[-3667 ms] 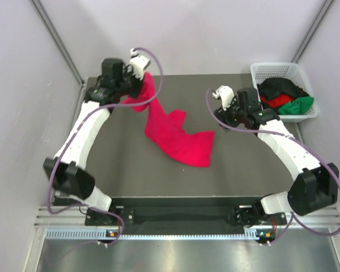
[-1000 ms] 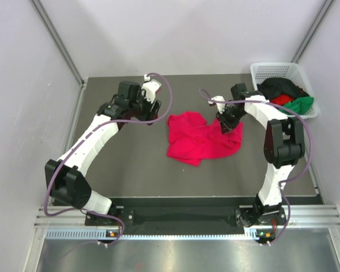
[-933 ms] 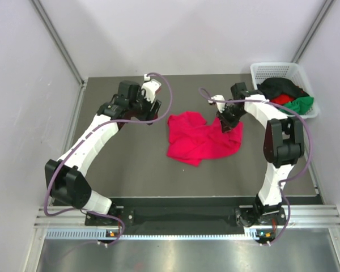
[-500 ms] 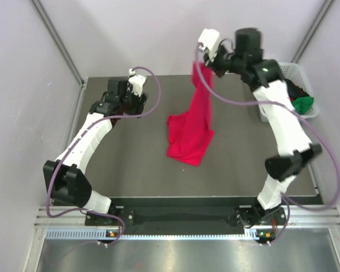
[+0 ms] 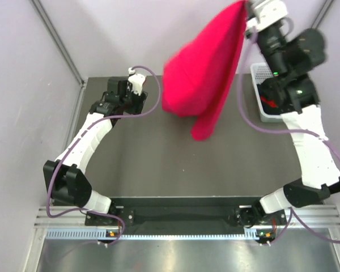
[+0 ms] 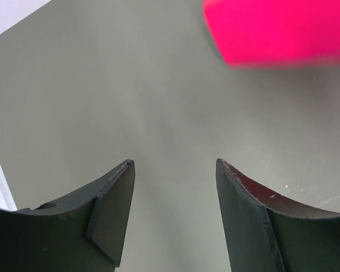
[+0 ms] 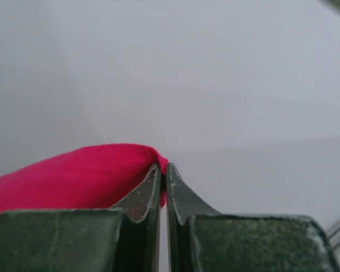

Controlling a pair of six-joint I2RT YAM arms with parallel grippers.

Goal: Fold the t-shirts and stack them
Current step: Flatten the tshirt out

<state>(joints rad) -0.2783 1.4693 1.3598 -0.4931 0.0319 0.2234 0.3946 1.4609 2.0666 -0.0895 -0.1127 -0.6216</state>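
One crimson-pink t-shirt point(image 5: 201, 79) hangs long axis vertical, pinched in the closed right end effector point(image 7: 163, 168); left end effector point(image 6: 173, 165) gapes empty.

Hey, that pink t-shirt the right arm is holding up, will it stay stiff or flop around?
Probably very floppy: the pink t-shirt hangs in loose folds from one pinched edge. Likely light, since the right tool holds it by a thin fold alone. It may swing; its outline looks blurred.

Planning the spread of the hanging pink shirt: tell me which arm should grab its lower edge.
Left. The left gripper is open and empty over the table, near the dangling end of the shirt. The right gripper is shut on its top, holding it aloft.
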